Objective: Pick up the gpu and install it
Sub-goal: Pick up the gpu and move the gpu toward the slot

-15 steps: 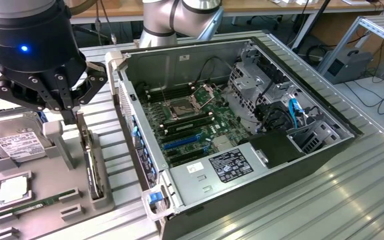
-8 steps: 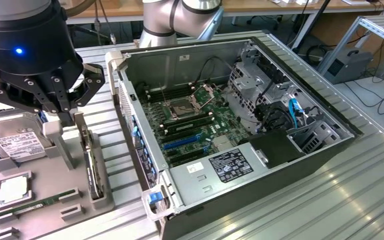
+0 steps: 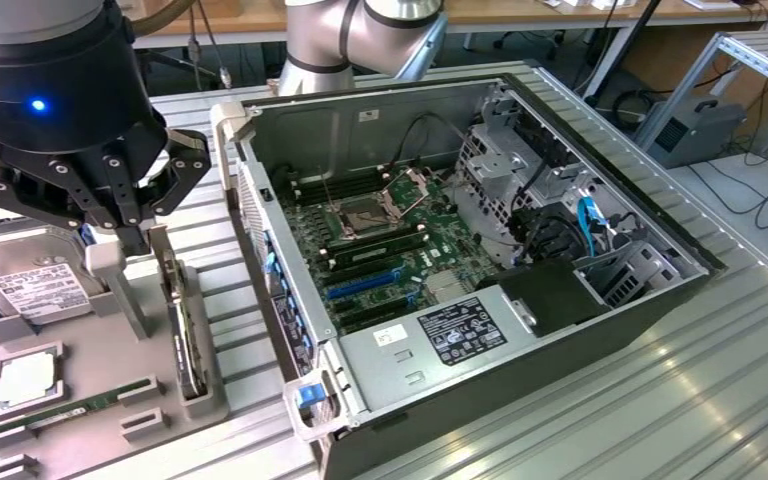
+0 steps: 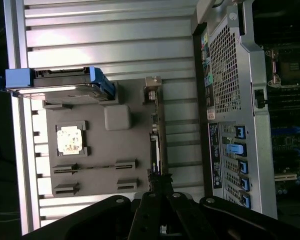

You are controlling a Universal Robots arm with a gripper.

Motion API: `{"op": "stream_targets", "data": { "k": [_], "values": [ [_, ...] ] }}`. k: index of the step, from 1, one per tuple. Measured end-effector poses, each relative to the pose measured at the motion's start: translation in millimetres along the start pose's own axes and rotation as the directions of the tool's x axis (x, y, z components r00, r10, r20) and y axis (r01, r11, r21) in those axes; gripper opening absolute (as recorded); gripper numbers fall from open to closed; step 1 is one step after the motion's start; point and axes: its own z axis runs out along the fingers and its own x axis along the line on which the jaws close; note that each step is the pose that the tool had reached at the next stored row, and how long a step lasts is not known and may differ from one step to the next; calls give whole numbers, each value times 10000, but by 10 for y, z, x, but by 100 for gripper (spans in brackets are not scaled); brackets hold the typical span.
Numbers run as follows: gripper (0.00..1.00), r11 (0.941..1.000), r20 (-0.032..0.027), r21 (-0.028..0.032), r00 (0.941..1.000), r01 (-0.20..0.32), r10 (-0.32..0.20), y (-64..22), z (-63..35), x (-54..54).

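Note:
The gpu is a thin black card standing on edge in a slot of the grey holder tray, at the exterior view's left. In the wrist view the gpu shows edge-on, with its silver bracket at the far end. My gripper hangs over the tray near the card's far end, fingers pointing down and shut, with nothing seen between them. From the wrist, my gripper lines up with the card's near end. The open computer case lies beside the tray, with its motherboard exposed.
The tray also carries a silver hard drive, a square processor chip and a green memory stick. The case wall rises close to the card. Everything rests on a ribbed metal table.

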Motion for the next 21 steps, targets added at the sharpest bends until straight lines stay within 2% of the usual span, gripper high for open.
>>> {"op": "stream_targets", "data": {
  "k": [7,8,9,10,11,12,21],
  "values": [
    [11,10000,1,0,10000,0,0,0,0,0],
    [17,10000,1,0,10000,0,0,0,0,0],
    [29,10000,1,0,10000,0,0,0,0,0],
    [29,10000,1,0,10000,0,0,0,0,0],
    [36,10000,1,0,10000,0,0,0,0,0],
    [36,10000,0,0,10000,0,0,0,1,0],
    [36,10000,1,-1,10000,0,0,-20,288,6]
  ]
}}
